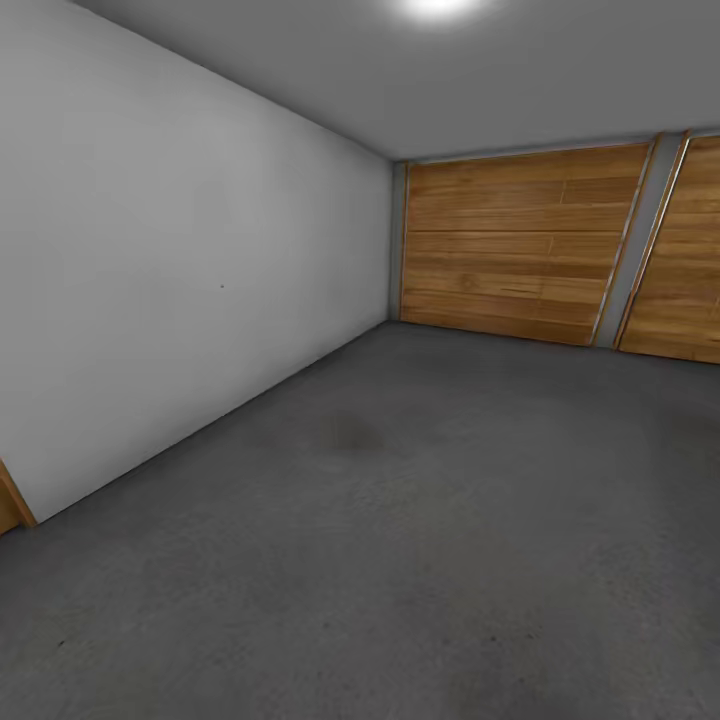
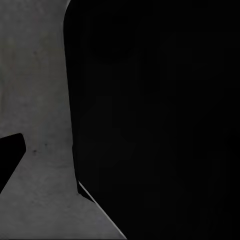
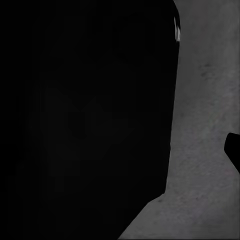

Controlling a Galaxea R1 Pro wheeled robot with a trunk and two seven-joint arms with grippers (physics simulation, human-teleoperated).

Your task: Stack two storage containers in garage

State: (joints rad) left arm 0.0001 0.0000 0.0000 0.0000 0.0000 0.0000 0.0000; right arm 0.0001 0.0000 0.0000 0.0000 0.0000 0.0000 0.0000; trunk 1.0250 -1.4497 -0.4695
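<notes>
The robot looks across the dark grey concrete floor (image 1: 400, 560) toward wooden panel doors (image 1: 520, 255) at 1 o'clock; no orange-red bin shows, and I cannot tell whether either gripper holds anything.

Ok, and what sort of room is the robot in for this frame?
Most likely a garage: a bare room with a dark grey mottled concrete floor, a plain pale grey wall, and wide wooden panel doors along the far side. No furniture stands in the head view.

Dark robot body (image 2: 160, 120) beside wrists.
</notes>
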